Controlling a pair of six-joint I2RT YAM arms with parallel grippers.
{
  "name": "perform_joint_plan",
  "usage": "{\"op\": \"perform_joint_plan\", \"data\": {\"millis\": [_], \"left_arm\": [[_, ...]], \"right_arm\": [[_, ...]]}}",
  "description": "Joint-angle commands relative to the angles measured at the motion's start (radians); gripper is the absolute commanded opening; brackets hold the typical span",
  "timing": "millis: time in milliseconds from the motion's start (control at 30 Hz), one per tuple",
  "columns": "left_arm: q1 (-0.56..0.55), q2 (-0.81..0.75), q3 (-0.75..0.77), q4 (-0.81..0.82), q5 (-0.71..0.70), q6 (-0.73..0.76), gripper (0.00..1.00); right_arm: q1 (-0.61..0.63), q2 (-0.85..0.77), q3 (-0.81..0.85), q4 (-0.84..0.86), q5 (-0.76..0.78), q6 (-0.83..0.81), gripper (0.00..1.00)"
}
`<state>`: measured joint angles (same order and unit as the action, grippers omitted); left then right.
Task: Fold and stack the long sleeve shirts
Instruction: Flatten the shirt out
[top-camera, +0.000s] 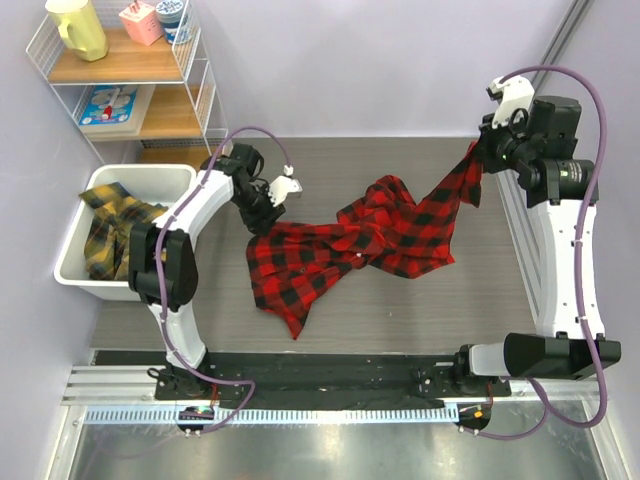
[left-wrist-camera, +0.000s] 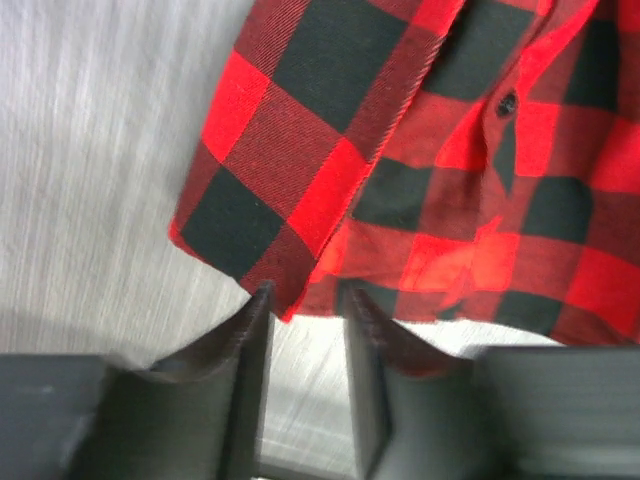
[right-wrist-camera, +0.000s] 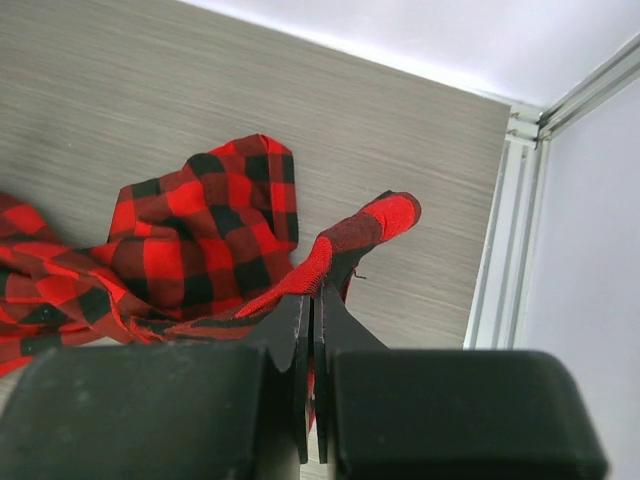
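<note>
Our right jaws pinch a sleeve (right-wrist-camera: 350, 240) of the red-and-black checked flannel shirt (top-camera: 400, 225) on the grey desk (top-camera: 400, 320); our left jaws stand parted beside its hem.

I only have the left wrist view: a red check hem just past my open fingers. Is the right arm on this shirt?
Observer: Yes. The right gripper is shut on a bunched piece of the red-and-black shirt, raised off the table at the far right.
Operator: Is the rest flat?
Observer: No, it lies crumpled across the table's middle, one part trailing toward the near edge.
Operator: Other shirts?
Observer: Yellow-and-black check shirts lie heaped in the white bin at the table's left edge.
</note>
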<state>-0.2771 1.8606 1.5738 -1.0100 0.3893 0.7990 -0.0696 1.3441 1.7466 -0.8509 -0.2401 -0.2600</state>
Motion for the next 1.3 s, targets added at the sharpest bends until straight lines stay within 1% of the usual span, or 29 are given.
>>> {"op": "perform_joint_plan", "data": {"millis": [0, 33, 67, 233, 267, 300, 333, 433, 500, 600, 700, 800, 867, 900, 933, 967, 1033, 1133, 1200, 1267], "left_arm": [[0.001, 0.029, 0.069, 0.023, 0.043, 0.039, 0.46], [0.003, 0.032, 0.069, 0.027, 0.055, 0.046, 0.47], [0.001, 0.032, 0.066, 0.036, 0.060, 0.052, 0.52], [0.003, 0.045, 0.058, 0.126, 0.088, 0.081, 0.57], [0.003, 0.049, 0.058, 0.135, 0.101, 0.091, 0.61], [0.003, 0.051, 0.058, 0.146, 0.109, 0.098, 0.62], [0.003, 0.058, 0.058, 0.149, 0.123, 0.133, 0.63], [0.001, 0.083, 0.078, 0.087, 0.171, 0.208, 0.64], [0.001, 0.095, 0.100, 0.057, 0.178, 0.230, 0.64], [0.001, 0.107, 0.092, 0.013, 0.160, 0.293, 0.64], [0.001, 0.123, 0.068, 0.030, 0.099, 0.312, 0.65], [0.001, 0.130, 0.042, 0.088, 0.048, 0.289, 0.63], [0.001, 0.126, 0.028, 0.122, 0.019, 0.264, 0.55], [0.001, 0.118, 0.026, 0.142, 0.011, 0.235, 0.49], [0.001, 0.117, 0.035, 0.140, 0.010, 0.226, 0.27], [0.000, 0.114, 0.048, 0.131, 0.016, 0.212, 0.17], [0.003, 0.097, 0.074, 0.067, 0.042, 0.183, 0.01], [0.001, 0.046, 0.052, 0.070, 0.060, 0.117, 0.00], [0.001, 0.032, 0.025, 0.068, 0.039, 0.088, 0.00], [0.004, 0.025, 0.019, 0.068, 0.014, 0.028, 0.00]], "right_arm": [[-0.002, 0.006, 0.013, 0.015, -0.021, 0.015, 0.01], [-0.002, 0.006, 0.013, 0.015, -0.018, 0.015, 0.01], [-0.001, 0.006, 0.013, 0.016, -0.016, 0.015, 0.01], [-0.002, 0.010, 0.016, 0.009, -0.013, 0.011, 0.01], [-0.002, 0.012, 0.017, 0.007, -0.010, 0.011, 0.01], [-0.002, 0.013, 0.021, 0.007, -0.010, 0.011, 0.01], [-0.002, 0.015, 0.022, 0.006, -0.008, 0.010, 0.01], [-0.002, 0.020, 0.028, 0.003, -0.001, 0.005, 0.01], [-0.002, 0.021, 0.030, 0.001, 0.005, 0.004, 0.01], [-0.002, 0.023, 0.028, 0.001, 0.009, 0.005, 0.01], [-0.002, 0.024, 0.022, 0.006, 0.016, 0.011, 0.01], [-0.002, 0.026, 0.018, 0.016, 0.030, 0.022, 0.01], [-0.002, 0.026, 0.019, 0.022, 0.041, 0.031, 0.01], [-0.001, 0.026, 0.019, 0.030, 0.047, 0.033, 0.01], [-0.002, 0.027, 0.019, 0.032, 0.053, 0.034, 0.01], [-0.002, 0.026, 0.016, 0.032, 0.051, 0.036, 0.01], [-0.002, 0.024, 0.004, 0.036, 0.030, 0.028, 0.01], [0.001, 0.036, -0.035, 0.070, 0.006, 0.031, 0.01], [0.007, 0.055, -0.027, 0.078, -0.005, 0.039, 0.01], [0.007, 0.076, -0.009, 0.084, 0.013, 0.053, 0.01]]}}
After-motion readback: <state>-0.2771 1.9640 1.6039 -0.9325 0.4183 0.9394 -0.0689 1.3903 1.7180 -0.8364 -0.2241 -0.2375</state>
